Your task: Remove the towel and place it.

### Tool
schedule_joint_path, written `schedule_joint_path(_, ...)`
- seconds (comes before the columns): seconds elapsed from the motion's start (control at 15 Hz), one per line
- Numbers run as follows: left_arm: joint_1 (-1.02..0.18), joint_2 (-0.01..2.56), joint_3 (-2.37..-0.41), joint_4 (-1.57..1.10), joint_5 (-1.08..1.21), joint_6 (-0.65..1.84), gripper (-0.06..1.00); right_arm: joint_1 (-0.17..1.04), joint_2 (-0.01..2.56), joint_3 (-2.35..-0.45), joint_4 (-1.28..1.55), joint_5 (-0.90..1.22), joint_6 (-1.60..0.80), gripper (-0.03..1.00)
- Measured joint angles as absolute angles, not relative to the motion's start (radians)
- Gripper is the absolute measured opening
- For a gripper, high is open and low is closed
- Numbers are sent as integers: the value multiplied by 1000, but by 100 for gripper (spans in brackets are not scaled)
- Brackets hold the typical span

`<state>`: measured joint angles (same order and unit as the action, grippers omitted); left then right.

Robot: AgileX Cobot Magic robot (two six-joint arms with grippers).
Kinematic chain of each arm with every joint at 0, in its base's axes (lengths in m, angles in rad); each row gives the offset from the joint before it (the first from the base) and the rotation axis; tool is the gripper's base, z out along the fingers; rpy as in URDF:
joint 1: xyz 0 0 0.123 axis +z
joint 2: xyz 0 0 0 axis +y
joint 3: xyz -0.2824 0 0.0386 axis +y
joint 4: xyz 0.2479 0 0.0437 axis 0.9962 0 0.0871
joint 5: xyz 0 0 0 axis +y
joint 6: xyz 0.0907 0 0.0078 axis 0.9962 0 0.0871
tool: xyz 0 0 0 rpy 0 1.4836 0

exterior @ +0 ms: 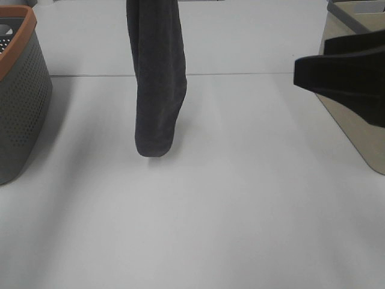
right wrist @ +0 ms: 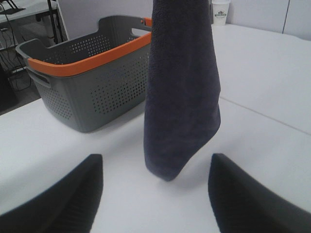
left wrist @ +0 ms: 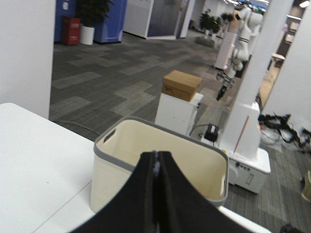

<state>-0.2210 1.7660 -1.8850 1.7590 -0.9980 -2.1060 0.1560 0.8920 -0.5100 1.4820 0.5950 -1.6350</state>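
Tabletop (exterior: pixel 240 211): white. At its left a gray basket (exterior: pixel 21 114), orange-rimmed; at its right a beige basket (left wrist: pixel 112 179). Between them the towel (exterior: pixel 157 90) hangs upright, top out of frame, tip near the surface. The right hand (right wrist: pixel 155 155): fingers apart, short of the towel. The left hand (left wrist: pixel 156 155): fingers pressed together.

Dark towel (exterior: pixel 157 84) hangs down in middle, bottom tip near white table (exterior: pixel 240 229). Gray basket (exterior: pixel 24 102), orange rim, at left. Black left gripper (exterior: pixel 310 72) at right, in front of tan basket (exterior: pixel 361 135).
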Motion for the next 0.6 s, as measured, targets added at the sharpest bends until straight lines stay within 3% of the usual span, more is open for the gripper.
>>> schedule_joint_path(0.27, -285, 1763, -1885, 1758, -830, -2157, 0, 156, 1066, -514, 1717, 687, -1919, 63)
schedule_joint_path(0.6, -396, 1802, -1885, 1757, -675, -2159, 0, 187, 1249, -634, 1736, 717, -1947, 63)
